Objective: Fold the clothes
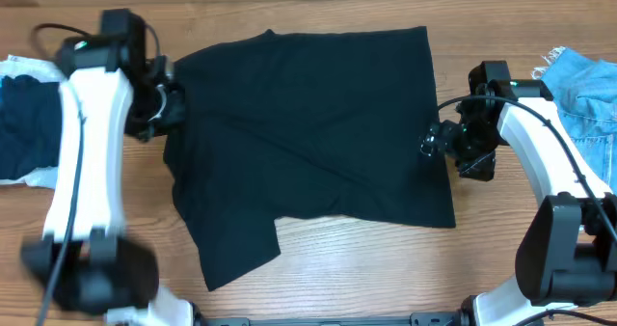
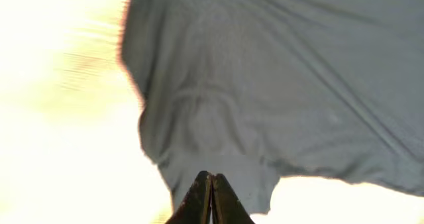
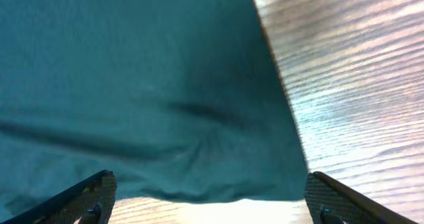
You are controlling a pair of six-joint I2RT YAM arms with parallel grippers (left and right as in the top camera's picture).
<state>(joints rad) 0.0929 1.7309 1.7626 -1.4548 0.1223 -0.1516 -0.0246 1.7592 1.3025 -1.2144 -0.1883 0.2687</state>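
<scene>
The clothes (image 1: pixel 308 123), a plain black shirt-like garment, lie spread across the middle of the table, with one flap reaching toward the front left. My left gripper (image 1: pixel 169 104) is at the garment's left edge. In the left wrist view its fingers (image 2: pixel 211 179) are pressed together over a lobe of the cloth (image 2: pixel 265 85), with wrinkles running toward the tips. My right gripper (image 1: pixel 431 143) is at the right edge. In the right wrist view it (image 3: pixel 210 184) stands wide open, and the cloth's edge (image 3: pixel 132 71) lies loose between the fingers, touching neither.
A pale blue denim piece (image 1: pixel 583 90) lies at the right, behind the right arm. A dark blue garment on pale cloth (image 1: pixel 24 123) lies at the far left. Bare wooden table (image 1: pixel 386 268) shows in front of the clothes.
</scene>
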